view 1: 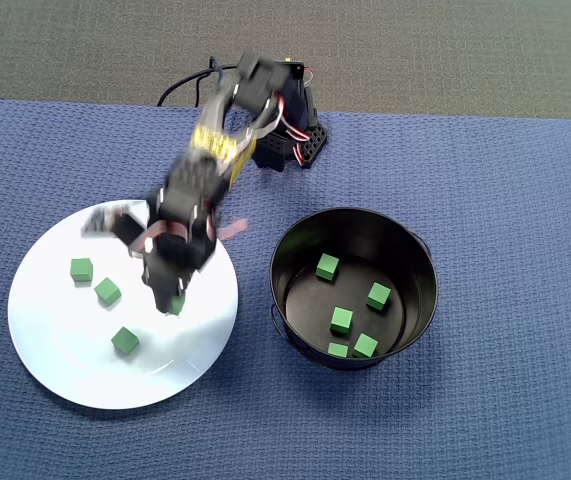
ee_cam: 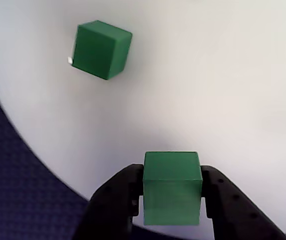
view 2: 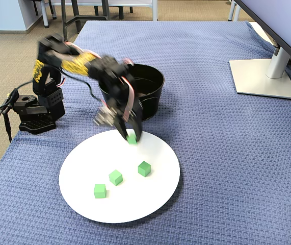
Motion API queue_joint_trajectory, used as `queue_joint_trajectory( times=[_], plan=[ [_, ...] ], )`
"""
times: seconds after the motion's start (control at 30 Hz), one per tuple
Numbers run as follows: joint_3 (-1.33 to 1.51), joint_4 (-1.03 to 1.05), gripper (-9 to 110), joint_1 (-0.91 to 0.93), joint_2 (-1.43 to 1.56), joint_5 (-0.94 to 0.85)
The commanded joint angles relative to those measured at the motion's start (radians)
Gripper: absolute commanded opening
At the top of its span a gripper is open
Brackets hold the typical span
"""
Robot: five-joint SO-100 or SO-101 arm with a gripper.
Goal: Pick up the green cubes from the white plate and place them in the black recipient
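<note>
Overhead view first: gripper point(view 1: 174, 300) sits over the right part of the white plate point(view 1: 55, 340), blurred, with a green cube point(view 1: 176, 304) just showing at its tip. Three more cubes lie loose on the plate, at point(view 1: 81, 269), point(view 1: 107, 291) and point(view 1: 124, 341). Five cubes rest inside the black pot point(view 1: 295, 245) to the right, one of them at point(view 1: 341, 320). Plate and pot stand near each other on a blue cloth point(view 1: 505, 200).

Wrist view: the two fingers point(ee_cam: 113, 200) are clamped on opposite faces of a cube point(ee_cam: 173, 192), which sits squarely between them above the plate's point(ee_cam: 223, 100) edge. Another cube point(ee_cam: 101, 49) lies free further in. Whether the held cube has left the plate surface cannot be told here.

Fixed view: the gripper point(view 2: 129, 137) points down at the far rim of the plate point(view 2: 84, 199), with the cube point(view 2: 131, 138) at its tip, just in front of the pot point(view 2: 153, 99). A monitor stand point(view 2: 262, 76) is well apart to the right.

Step in hand, by my judgement: the grasp on the sixth cube is made and the carry begins. The next move calls for a lift high enough to clear the pot's tall wall, a short swing over its mouth, then letting go. Three cubes remain after this one.

No brand, label or writing can be read in any view
</note>
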Motion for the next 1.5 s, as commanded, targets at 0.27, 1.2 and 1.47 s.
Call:
queue_joint_trajectory(
  times=[0.27, 1.2, 1.47],
  plan=[
    [0.241, 0.052, 0, -0.354, 0.730, 0.144],
    [0.417, -0.132, 5, -0.078, 0.749, 0.253],
    [0.325, -0.225, 0, 0.239, 0.370, 0.456]
  ],
)
